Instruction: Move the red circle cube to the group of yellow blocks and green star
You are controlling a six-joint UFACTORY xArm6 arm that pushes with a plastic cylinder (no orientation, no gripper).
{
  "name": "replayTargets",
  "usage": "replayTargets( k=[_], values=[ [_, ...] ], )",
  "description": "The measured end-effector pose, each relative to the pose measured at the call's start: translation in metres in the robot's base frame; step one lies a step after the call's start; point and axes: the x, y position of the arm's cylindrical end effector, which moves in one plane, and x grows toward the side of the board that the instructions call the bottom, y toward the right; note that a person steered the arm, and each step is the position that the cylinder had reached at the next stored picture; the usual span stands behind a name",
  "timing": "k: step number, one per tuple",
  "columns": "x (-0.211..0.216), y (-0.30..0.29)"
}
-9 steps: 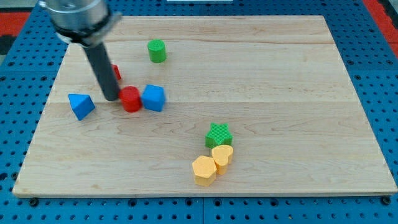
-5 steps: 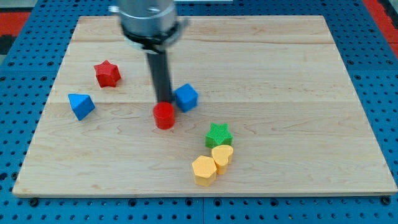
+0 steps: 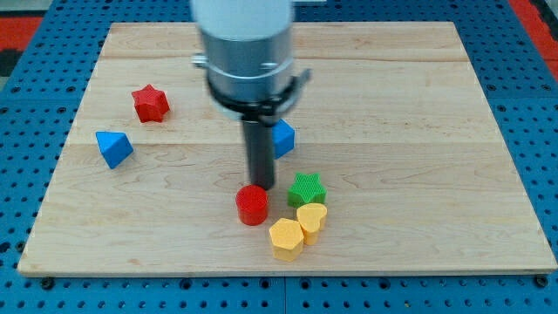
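The red round block (image 3: 252, 205) stands on the wooden board, just left of the green star (image 3: 306, 188) and up-left of two yellow blocks (image 3: 286, 237), (image 3: 311, 218). A small gap separates it from the star and the yellows. My tip (image 3: 261, 187) sits right behind the red round block, at its upper right edge, touching or nearly touching it. The rod rises from there to the arm's grey body at the view's top.
A blue block (image 3: 282, 138) lies partly hidden behind the rod, above the green star. A red star (image 3: 150, 103) and a blue triangular block (image 3: 113, 147) lie at the board's left. The board (image 3: 418, 131) lies on a blue pegboard.
The tip has pushed the red round block down and right, from the board's left middle to beside the green star. The blue block has shifted right. The green cylinder is now hidden behind the arm.
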Motion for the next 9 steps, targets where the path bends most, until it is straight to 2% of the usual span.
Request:
replayTargets(
  k=[3, 4, 5, 6, 7, 8, 9],
  values=[
    [0.000, -0.010],
    [-0.018, -0.017],
    [-0.029, 0.013],
    [-0.080, 0.070],
    [-0.123, 0.022],
    [-0.076, -0.023],
    [-0.032, -0.027]
  ],
)
